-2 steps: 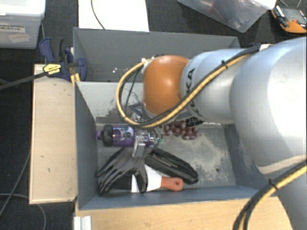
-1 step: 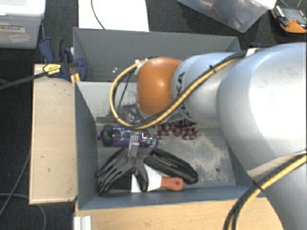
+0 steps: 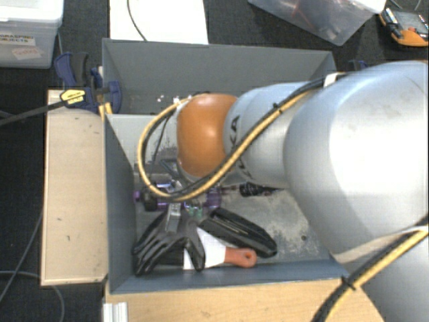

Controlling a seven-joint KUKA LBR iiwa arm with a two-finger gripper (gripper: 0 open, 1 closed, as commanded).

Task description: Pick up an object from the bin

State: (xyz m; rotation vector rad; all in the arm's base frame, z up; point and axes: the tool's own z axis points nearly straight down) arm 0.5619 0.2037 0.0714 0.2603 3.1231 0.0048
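Fingers on my gripper [image 3: 179, 228] are down over the black forked utensil [image 3: 151, 250] in the lower-left corner of the bin [image 3: 120, 180], can't tell if they're spread or clenched, so I'd center on it, clear of the orange-handled tool [image 3: 236, 257], before squeezing.

Legible markings in the scene.
Dark lettering [image 3: 234, 131] on the silver arm [image 3: 315, 146], at three o'clock of its orange cover [image 3: 201, 136], shows the end of the brand "KUKA"; only "KA" is clear. At ten o'clock from the bin [image 3: 201, 66], a white storage box [image 3: 27, 5] bears a label [image 3: 20, 44] whose reddish print is too small to read.
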